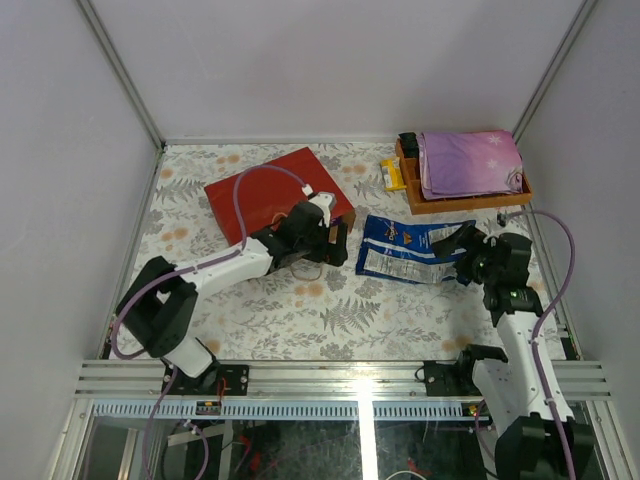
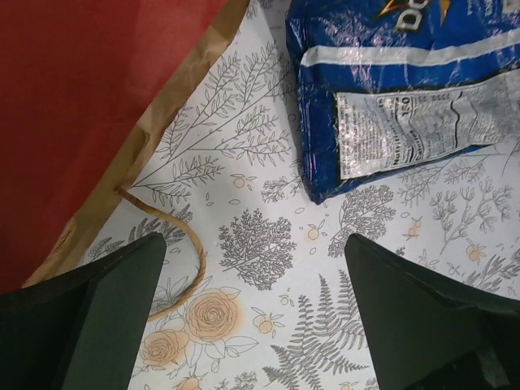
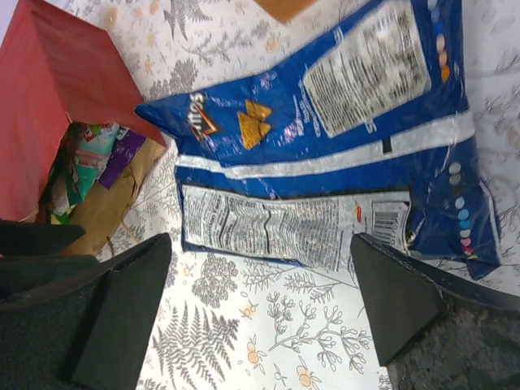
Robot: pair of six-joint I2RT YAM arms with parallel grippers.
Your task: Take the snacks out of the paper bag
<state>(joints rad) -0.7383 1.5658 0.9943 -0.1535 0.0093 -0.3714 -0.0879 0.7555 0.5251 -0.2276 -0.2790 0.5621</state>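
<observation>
The red paper bag (image 1: 268,190) lies flat at the back left, its mouth facing right. In the right wrist view its open mouth (image 3: 57,106) shows green, teal and purple packets (image 3: 97,154) inside. One large blue-and-white pack lies on the table right of the bag; it also shows in the wrist views (image 2: 406,89) (image 3: 325,138). My left gripper (image 1: 337,245) is open and empty, low over the table between the bag's mouth and the pack, next to the loop handle (image 2: 183,244). My right gripper (image 1: 463,246) is open and empty at the pack's right end.
An orange-brown wooden tray (image 1: 470,200) stands at the back right with a folded purple cloth (image 1: 468,163) and a black item (image 1: 408,145) on it. A small yellow packet (image 1: 392,175) lies left of the tray. Grey walls enclose the flower-patterned table (image 1: 330,310).
</observation>
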